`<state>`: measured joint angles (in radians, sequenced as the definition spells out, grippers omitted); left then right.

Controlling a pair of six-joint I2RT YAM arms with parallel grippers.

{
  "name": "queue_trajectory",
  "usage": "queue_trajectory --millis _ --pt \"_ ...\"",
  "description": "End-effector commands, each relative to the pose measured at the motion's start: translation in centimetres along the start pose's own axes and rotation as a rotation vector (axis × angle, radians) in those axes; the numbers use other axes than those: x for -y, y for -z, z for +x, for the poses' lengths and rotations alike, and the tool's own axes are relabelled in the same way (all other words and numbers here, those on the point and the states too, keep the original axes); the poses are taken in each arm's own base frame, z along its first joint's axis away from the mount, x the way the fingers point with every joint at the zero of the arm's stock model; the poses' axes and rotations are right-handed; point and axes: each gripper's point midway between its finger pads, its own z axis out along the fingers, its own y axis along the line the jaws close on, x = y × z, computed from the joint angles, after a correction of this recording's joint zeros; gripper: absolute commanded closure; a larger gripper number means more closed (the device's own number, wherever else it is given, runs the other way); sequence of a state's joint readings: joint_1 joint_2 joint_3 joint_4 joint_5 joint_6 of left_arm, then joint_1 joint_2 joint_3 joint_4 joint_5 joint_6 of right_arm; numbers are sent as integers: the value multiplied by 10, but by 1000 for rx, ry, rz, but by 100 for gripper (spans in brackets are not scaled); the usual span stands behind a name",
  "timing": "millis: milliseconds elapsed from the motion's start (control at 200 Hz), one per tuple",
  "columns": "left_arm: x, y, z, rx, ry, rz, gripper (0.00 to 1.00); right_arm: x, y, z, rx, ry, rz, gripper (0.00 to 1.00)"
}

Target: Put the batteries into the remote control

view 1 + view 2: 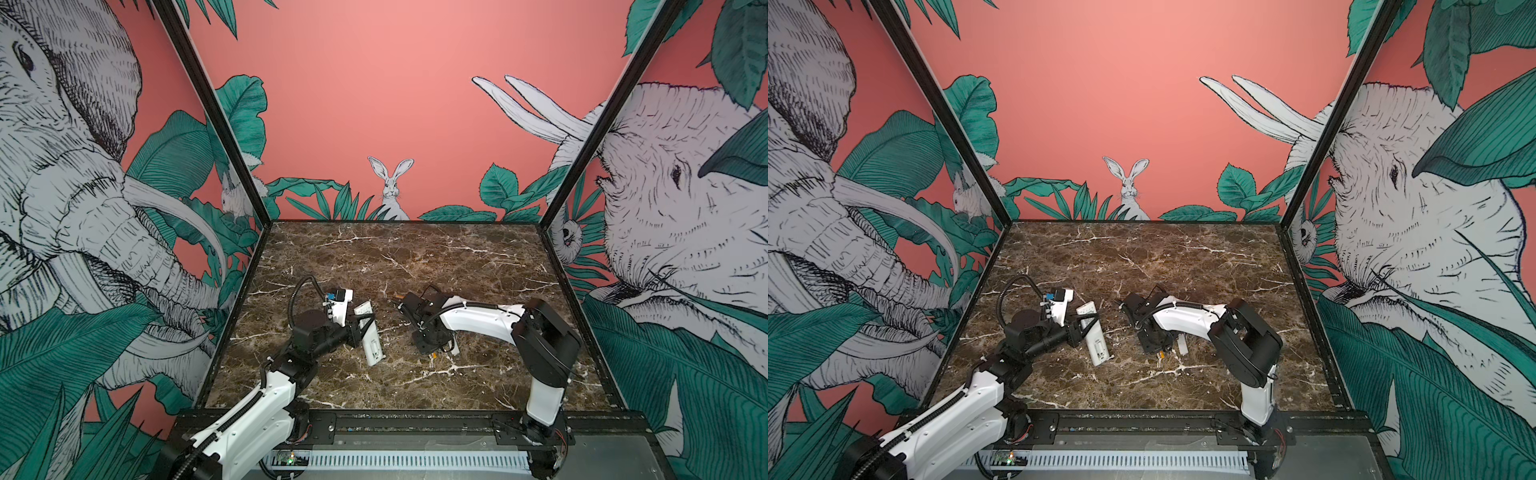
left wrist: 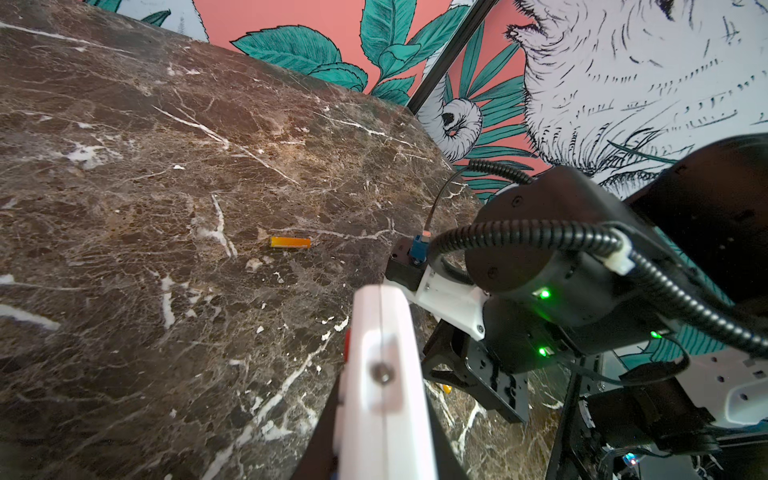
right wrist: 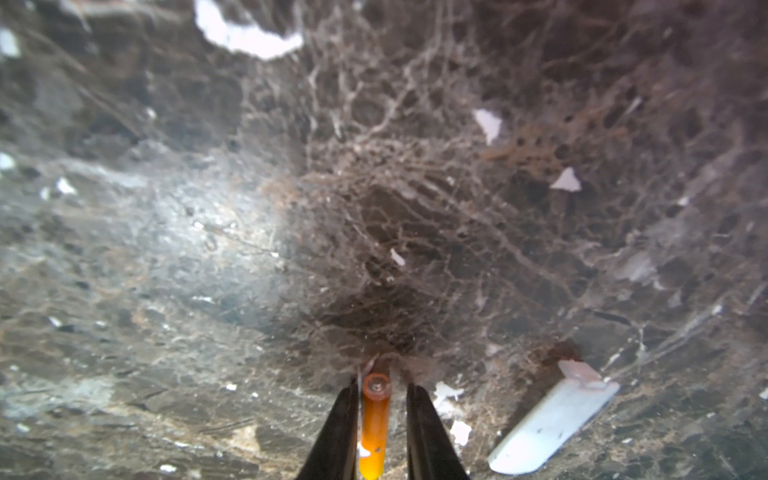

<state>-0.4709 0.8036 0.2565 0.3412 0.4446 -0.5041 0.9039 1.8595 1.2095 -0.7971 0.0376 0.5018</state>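
between parted jaws of the right gripper (image 3: 384,387) lies a battery (image 3: 374,428); left gripper (image 1: 366,321) clamps the remote (image 1: 372,351).

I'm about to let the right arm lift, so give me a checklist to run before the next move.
1. Left gripper shut on the remote control: ok.
2. Battery between the jaws of the right gripper: ok.
3. Jaws tight on that battery: not ok, a gap shows on one side.
4. Second battery lying free on the table: ok.
5. White cover off, lying on the table: ok.
6. Remote's compartment empty: cannot tell.
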Motion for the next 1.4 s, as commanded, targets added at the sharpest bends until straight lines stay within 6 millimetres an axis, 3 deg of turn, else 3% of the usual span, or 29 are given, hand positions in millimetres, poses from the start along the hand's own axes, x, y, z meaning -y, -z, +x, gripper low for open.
queue_trajectory --millis 0,530,980,1395 --pt "3 2 0 12 -17 11 100 1 -2 8 -68 23 -11 77" --pt "2 1 1 10 -16 10 100 5 -8 2 -98 17 -24 78" --pt "2 1 2 23 -1 24 100 3 -7 -3 -83 -7 -35 70" --pt "3 -1 3 21 10 36 100 -2 -12 -8 -80 -19 -52 77"
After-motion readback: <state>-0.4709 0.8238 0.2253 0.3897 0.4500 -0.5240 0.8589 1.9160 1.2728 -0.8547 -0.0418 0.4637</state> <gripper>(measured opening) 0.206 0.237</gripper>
